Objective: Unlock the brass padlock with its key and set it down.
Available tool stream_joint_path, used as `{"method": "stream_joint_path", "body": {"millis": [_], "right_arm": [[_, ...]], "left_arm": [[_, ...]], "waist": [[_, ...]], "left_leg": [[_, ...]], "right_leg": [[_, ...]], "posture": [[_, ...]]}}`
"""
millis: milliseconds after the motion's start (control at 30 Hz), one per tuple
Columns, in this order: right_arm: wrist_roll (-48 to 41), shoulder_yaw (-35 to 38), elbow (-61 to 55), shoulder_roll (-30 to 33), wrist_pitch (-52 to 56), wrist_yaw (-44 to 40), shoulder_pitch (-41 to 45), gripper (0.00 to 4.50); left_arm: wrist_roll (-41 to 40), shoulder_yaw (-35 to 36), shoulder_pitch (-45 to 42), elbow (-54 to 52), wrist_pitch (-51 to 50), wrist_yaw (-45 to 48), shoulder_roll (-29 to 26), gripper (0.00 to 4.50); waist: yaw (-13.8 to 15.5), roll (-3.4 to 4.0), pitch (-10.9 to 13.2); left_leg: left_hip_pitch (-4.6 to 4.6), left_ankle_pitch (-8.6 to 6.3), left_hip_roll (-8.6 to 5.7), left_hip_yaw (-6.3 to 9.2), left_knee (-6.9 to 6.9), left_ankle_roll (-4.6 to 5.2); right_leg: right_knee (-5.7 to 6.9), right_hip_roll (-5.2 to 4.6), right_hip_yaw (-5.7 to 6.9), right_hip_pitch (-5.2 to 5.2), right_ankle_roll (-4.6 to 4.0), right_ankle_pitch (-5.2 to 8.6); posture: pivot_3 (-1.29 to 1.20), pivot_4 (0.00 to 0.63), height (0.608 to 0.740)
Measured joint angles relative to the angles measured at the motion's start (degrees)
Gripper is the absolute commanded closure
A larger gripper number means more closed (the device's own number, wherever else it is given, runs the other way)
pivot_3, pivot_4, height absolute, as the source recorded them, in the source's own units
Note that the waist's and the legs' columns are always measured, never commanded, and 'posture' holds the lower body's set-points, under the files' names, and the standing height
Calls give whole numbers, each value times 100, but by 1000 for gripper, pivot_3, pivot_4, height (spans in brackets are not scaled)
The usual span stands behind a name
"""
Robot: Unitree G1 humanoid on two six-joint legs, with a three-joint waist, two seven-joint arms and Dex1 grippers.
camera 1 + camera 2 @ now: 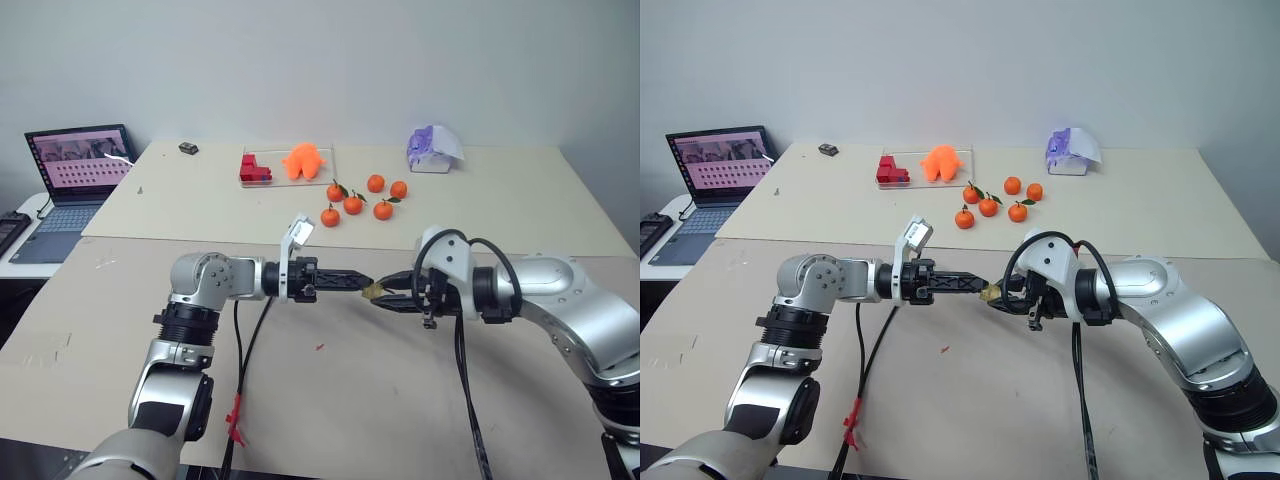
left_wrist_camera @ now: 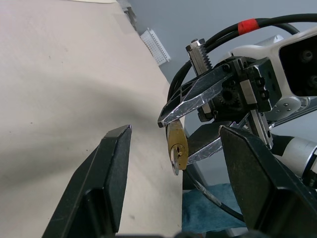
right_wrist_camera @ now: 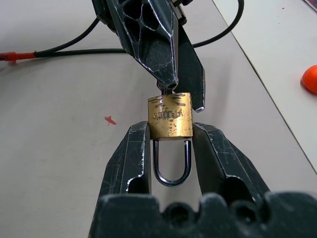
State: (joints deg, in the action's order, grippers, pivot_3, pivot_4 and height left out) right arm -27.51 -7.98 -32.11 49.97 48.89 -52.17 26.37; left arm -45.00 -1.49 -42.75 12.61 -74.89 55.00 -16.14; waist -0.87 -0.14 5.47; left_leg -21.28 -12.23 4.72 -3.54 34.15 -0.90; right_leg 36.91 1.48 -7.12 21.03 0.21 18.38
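The padlock (image 3: 170, 116) is held in mid-air above the near bench (image 1: 350, 400), a flat sheet of pale beige board. It is a small squarish body of shiny yellow brass with stamped lettering on its face and a thin, rounded silvery shackle. The right gripper (image 3: 171, 144) has its two black, scuffed fingers clamped on the padlock's two sides, and the shackle loop lies between the fingers, pointing back toward the wrist. A small silvery key (image 2: 174, 163) sticks out of the end of the padlock opposite the shackle.

The left gripper (image 2: 173, 144) faces the padlock from the other side, level with it. Its two black fingers stand apart, one on each side of the padlock's key end; whether either tip touches the key cannot be told. Black cables (image 1: 250, 340) hang from both arms over the bench, and a red tag (image 1: 235, 415) sits on one cable below the padlock.

Beyond the padlock a second beige bench (image 1: 520, 200) joins the near one. On it, nearest the padlock, lie six round orange tangerines (image 1: 353, 204), some with green leaves. Farther back are a clear flat tray (image 1: 285, 182) holding red blocks (image 1: 253, 168) and a lumpy orange toy (image 1: 304, 161), and a purple-and-white crumpled thing (image 1: 432, 147). An open laptop (image 1: 75, 185) stands far off to the padlock's left.
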Motion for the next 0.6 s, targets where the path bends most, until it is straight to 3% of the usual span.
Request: {"method": "stream_joint_path", "body": {"millis": [433, 533, 600], "right_arm": [[-78, 56, -108, 26, 3, 65, -2, 3639], [-82, 57, -111, 28, 3, 96, -2, 3639], [-82, 57, -111, 29, 4, 107, -2, 3639]], "left_arm": [[69, -359, -3, 14, 223, 206, -12, 1493], [75, -359, -6, 31, 231, 215, -14, 2218], [74, -354, -8, 59, 232, 223, -14, 3029]], "waist": [[-1, 0, 0], [0, 0, 0], [-1, -1, 0]], "left_leg": [[-1, 0, 0, 0, -1, 0], [-1, 0, 0, 0, -2, 0], [-1, 0, 0, 0, -2, 0]], "right_leg": [[-2, 0, 0, 0, 0, 0], [-2, 0, 0, 0, 0, 0], [-2, 0, 0, 0, 0, 0]], "posture": [[0, 150, 697], [0, 150, 697], [0, 150, 697]]}}
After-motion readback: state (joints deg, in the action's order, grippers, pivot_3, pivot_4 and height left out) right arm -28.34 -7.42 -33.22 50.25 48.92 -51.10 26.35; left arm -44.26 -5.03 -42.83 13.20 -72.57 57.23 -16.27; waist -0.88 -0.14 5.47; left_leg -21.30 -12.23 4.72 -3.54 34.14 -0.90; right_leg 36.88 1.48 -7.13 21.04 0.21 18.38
